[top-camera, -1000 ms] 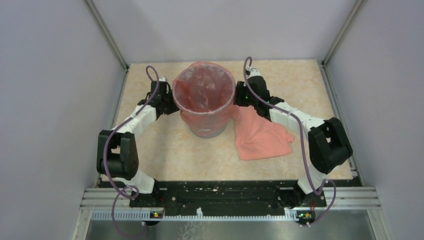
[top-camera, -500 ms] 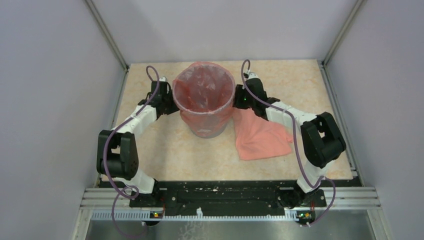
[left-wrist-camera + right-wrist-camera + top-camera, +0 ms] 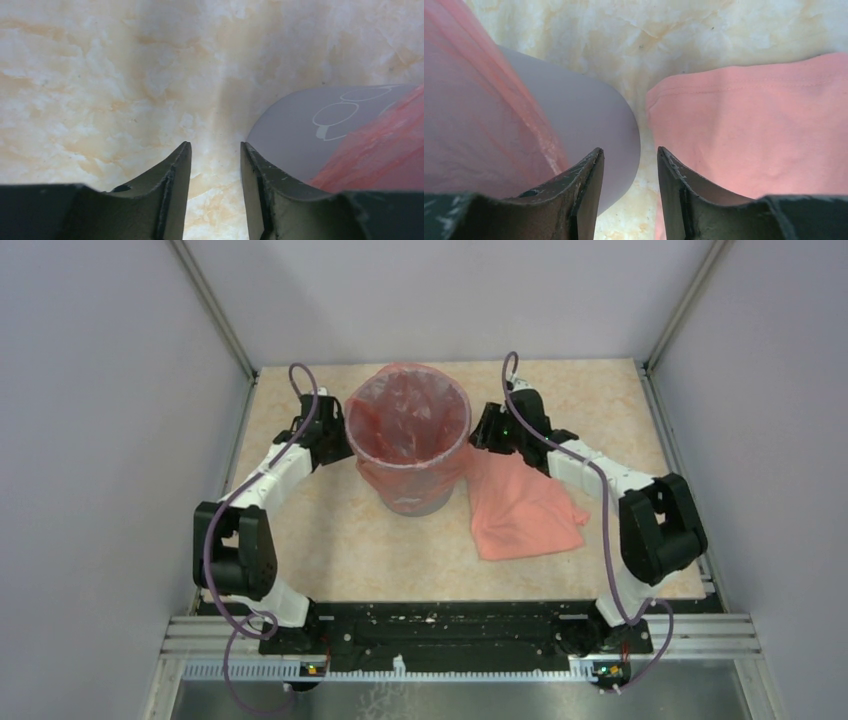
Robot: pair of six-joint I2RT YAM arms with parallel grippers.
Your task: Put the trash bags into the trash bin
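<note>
The bin (image 3: 428,506) is standing upright in the upper middle of the top view, on the table (image 3: 350,540). The lining bag (image 3: 408,425) is sitting inside it, folding over the rim and hanging down the outer wall. The flat bag (image 3: 522,515) is lying spread on the table at centre right, its upper left edge close to the foot of the bin. The left gripper (image 3: 335,440) is hovering just beside the bin's left wall, its jaws parted and gripping nothing, with bare table showing between them in its wrist view. The right gripper (image 3: 487,430) is hanging just beside the bin's right wall, above the flat bag's upper corner, jaws likewise parted and empty.
</note>
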